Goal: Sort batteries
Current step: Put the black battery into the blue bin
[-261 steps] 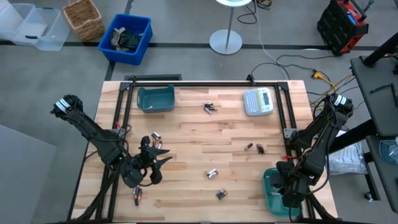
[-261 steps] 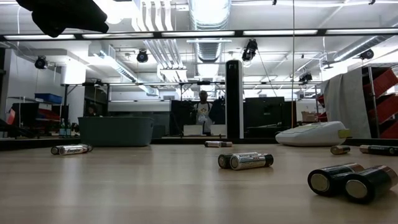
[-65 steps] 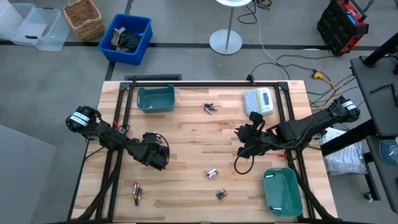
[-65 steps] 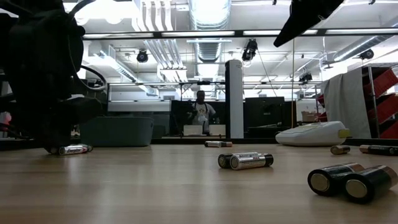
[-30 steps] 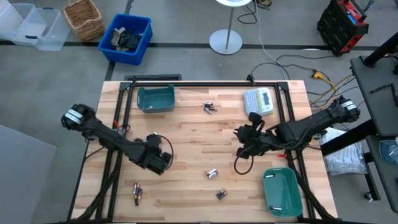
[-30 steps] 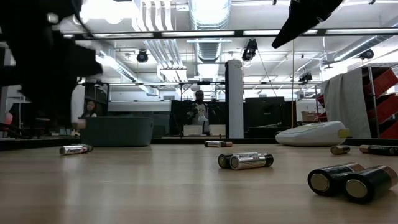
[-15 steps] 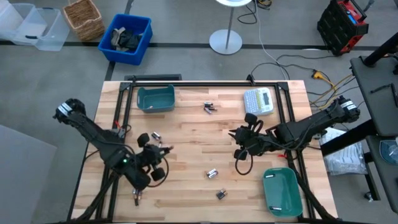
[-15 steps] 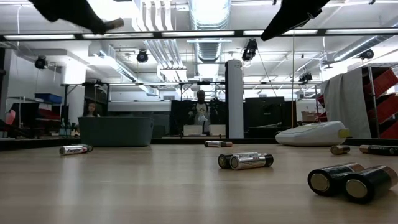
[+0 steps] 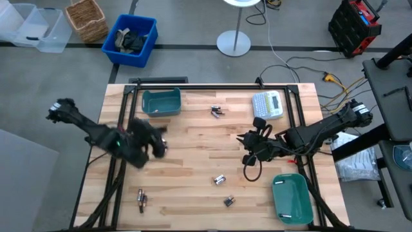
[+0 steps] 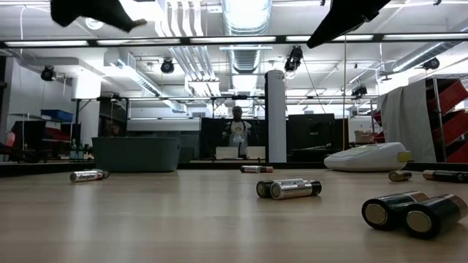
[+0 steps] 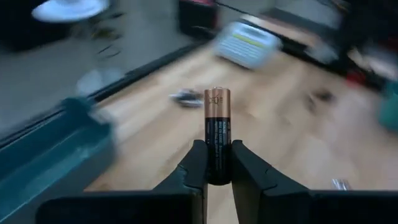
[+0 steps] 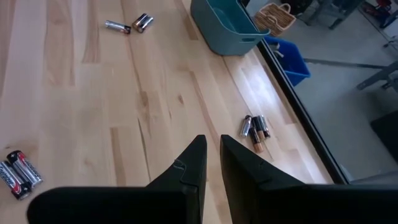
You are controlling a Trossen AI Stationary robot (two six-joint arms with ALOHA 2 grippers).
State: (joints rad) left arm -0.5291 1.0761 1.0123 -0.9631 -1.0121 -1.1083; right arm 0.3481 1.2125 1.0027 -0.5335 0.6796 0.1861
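The left hand (image 11: 211, 180) pinched a copper-topped battery (image 11: 217, 127) upright by its lower end above the counter (image 9: 193, 167) near the teal bin (image 9: 161, 102). Rigid, smooth, light, it could slip; a mid-body grip seemed safer. The right hand (image 12: 211, 162) hovered, pressed together, empty.

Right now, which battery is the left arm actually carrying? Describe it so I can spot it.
Find the teal bin at the table's far left corner; the left gripper hangs just in front of it. Between its fingers stands a battery, black with a copper top. It alone is off the table.

Industrial lab: exposed ceiling ducts (image 10: 245, 29); storage racks (image 10: 450, 120).
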